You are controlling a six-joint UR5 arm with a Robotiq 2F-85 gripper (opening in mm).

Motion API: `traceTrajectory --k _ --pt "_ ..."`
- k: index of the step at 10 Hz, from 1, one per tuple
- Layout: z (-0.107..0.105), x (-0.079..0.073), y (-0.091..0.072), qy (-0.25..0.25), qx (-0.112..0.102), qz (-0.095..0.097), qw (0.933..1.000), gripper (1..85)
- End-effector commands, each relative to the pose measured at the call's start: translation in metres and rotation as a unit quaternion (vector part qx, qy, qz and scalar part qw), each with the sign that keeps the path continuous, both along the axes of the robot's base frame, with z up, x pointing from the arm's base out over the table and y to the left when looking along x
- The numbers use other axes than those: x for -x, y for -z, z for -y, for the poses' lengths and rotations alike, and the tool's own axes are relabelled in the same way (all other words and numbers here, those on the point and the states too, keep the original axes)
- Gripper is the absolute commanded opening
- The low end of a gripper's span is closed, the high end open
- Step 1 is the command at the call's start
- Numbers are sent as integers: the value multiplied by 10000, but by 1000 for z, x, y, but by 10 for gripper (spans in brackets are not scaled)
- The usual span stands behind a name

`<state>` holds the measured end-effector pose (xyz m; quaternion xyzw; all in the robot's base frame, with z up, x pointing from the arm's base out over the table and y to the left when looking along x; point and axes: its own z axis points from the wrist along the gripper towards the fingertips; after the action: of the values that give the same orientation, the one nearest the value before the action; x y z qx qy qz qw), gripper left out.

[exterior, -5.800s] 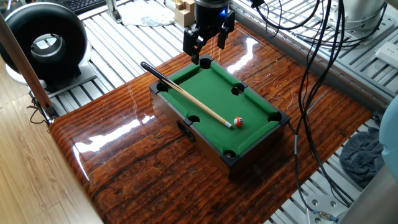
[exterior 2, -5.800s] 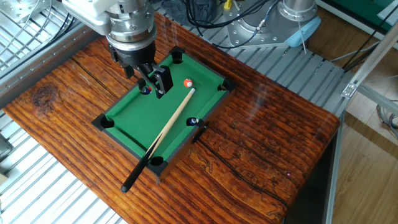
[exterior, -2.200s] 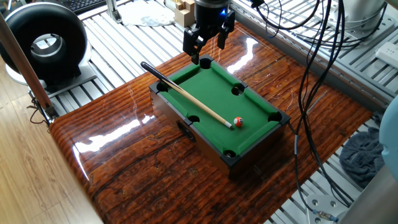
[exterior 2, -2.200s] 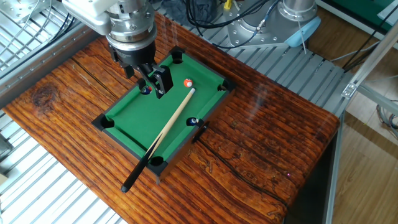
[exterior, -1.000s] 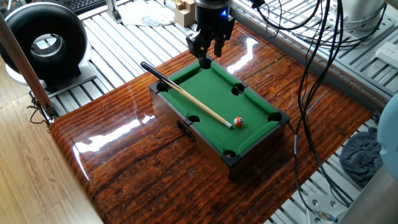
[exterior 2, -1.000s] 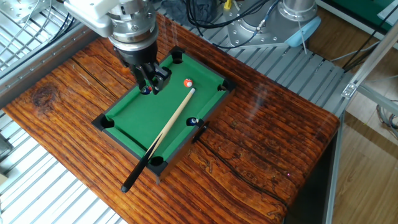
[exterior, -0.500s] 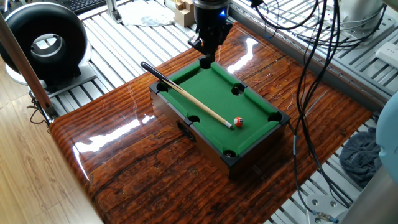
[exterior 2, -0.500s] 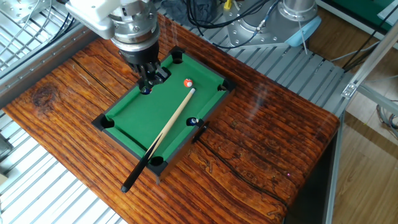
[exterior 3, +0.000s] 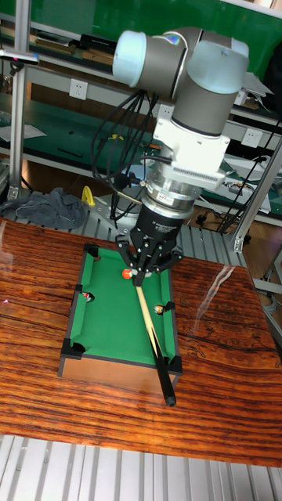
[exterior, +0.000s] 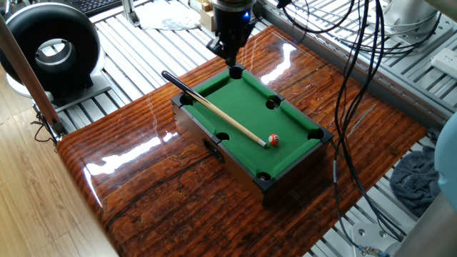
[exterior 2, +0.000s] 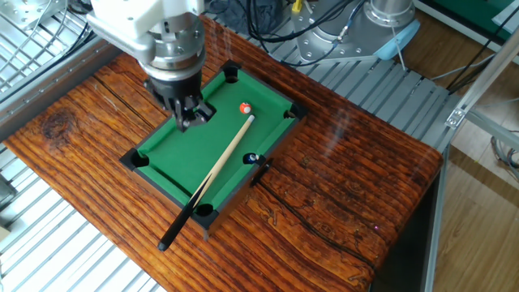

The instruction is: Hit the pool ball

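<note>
The pool ball (exterior: 273,140), tiny and orange-red with a white spot, rests on the green felt of the mini pool table (exterior: 246,107) near its right end. The tip of the wooden cue stick (exterior: 214,109) lies right against the ball, and its black butt overhangs the table's left corner. My gripper (exterior: 230,56) hangs shut and empty over the far rail pocket, well away from the ball. In the other fixed view the gripper (exterior 2: 187,120) is left of the ball (exterior 2: 244,107). In the tall fixed view the gripper (exterior 3: 149,268) hovers beside the ball (exterior 3: 125,274).
The pool table stands on a glossy wooden tabletop (exterior: 178,193). A black round device (exterior: 53,50) sits at the left, wooden blocks (exterior: 209,11) behind the gripper, hanging cables (exterior: 357,71) at the right and a grey cloth (exterior: 418,178) at the far right. Small balls sit in side pockets (exterior 2: 252,158).
The gripper's fingers have gone from open to shut, and the gripper has shifted slightly along the far rail. The ball and cue have not moved.
</note>
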<state>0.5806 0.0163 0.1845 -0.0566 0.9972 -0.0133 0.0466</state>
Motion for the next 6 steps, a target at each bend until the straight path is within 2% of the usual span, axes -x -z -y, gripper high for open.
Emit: traceTrajectory --k 1,2,3,4,5,6 --pt "-26 -26 3 -513 -268 443 9973 13" --pt "-31 -34 4 -477 -206 562 9971 13" --pt "-30 -37 6 -645 -25 605 9961 13" --pt "-45 -36 10 -533 -273 566 9966 13" --pt "-51 -36 14 -656 -369 558 9956 13" --pt "-65 -35 15 -544 -661 542 9949 13"
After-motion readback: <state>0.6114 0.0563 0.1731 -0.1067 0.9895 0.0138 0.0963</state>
